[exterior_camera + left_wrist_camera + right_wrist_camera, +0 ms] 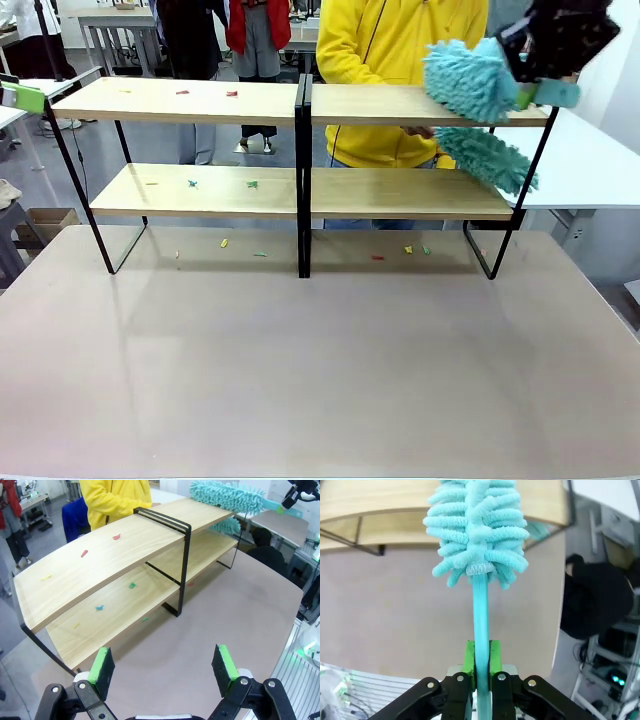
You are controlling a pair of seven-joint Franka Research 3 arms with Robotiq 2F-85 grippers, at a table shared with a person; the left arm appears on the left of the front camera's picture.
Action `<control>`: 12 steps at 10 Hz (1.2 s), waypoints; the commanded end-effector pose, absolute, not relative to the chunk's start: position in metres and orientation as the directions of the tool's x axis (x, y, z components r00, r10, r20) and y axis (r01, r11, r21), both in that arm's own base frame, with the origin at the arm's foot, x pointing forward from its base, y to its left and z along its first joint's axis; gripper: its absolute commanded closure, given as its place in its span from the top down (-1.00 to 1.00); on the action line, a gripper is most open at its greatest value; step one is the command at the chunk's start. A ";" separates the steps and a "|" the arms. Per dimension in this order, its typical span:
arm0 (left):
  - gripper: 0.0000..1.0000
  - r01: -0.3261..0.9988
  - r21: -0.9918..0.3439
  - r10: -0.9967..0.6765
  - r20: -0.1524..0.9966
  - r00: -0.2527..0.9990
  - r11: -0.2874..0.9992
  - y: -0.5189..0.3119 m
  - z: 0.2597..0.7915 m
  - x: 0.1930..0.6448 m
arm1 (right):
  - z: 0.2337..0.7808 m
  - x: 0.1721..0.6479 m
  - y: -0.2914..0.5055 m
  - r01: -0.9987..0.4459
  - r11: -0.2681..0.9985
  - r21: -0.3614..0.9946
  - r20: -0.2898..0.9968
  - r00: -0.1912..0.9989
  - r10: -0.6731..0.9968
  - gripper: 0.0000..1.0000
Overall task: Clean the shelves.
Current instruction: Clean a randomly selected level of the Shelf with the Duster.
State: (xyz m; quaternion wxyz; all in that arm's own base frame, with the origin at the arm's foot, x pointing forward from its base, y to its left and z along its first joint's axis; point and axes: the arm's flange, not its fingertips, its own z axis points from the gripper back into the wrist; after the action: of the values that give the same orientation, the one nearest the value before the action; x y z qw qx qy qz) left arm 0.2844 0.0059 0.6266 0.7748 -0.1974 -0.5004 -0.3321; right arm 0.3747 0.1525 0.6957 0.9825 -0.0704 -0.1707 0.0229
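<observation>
Duster [470, 80] on top board of shelves [200, 100], right pincer [481, 655] clamped on its handle, left pincer [164, 666] apart

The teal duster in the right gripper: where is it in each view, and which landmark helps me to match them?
Front view: the duster at upper right, over the right end of the top board of the shelves.
Left wrist view: the duster at the top edge, right of middle, over the board's far end.
Right wrist view: the duster at centre, head up, handle clamped in the right gripper.
Shared landmark: the shelves' light-wood top board.
</observation>
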 end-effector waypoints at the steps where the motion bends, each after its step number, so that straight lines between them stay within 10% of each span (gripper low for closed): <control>1: 1.00 0.711 0.029 -0.316 0.908 0.275 0.702 0.005 0.626 0.285 | 0.706 0.379 0.138 0.115 0.975 -0.191 0.315 0.948 -0.051 -0.74; 4: 1.00 0.711 0.029 -0.316 0.908 0.275 0.702 0.005 0.626 0.285 | 0.720 0.373 0.114 0.244 0.958 -0.151 0.678 0.731 -0.080 -0.74; 12: 1.00 0.711 0.029 -0.316 0.908 0.275 0.702 0.005 0.626 0.285 | 0.732 0.348 0.078 -0.441 0.852 0.283 0.552 0.801 0.231 -0.74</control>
State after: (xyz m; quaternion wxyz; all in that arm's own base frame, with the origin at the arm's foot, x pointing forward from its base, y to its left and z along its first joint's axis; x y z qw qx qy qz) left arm 0.2844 0.0059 0.6266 0.7748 -0.1973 -0.5004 -0.3322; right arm 0.3593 0.1019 0.7208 0.9329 0.1532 -0.3002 0.1270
